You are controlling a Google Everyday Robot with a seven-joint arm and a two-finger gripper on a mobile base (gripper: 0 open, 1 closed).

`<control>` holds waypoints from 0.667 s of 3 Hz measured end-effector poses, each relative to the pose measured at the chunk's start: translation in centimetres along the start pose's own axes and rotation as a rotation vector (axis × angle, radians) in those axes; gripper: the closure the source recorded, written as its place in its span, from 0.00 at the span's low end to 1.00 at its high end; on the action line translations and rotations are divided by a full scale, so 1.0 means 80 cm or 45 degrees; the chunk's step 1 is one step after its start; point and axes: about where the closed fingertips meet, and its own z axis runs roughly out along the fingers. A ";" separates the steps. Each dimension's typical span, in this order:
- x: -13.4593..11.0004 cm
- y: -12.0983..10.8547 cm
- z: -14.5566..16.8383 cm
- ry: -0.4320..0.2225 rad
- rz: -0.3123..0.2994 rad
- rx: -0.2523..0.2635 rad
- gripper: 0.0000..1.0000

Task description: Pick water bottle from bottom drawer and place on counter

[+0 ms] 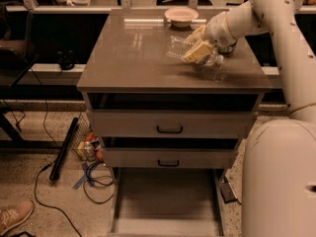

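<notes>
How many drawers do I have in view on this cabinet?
3. Top drawer and middle drawer, both black-handled, sit under the counter; bottom drawer is pulled out near the floor. The gripper is over the counter's right side.

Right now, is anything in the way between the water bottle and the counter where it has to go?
Nothing visible stands in the way. The gripper is at the water bottle, low over the right rear part of the counter. The pale bowl stands farther back on the counter, apart from the bottle.
</notes>
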 end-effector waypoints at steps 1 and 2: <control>0.005 -0.003 0.010 0.033 0.039 -0.018 0.22; 0.007 -0.007 0.016 0.033 0.057 -0.032 0.00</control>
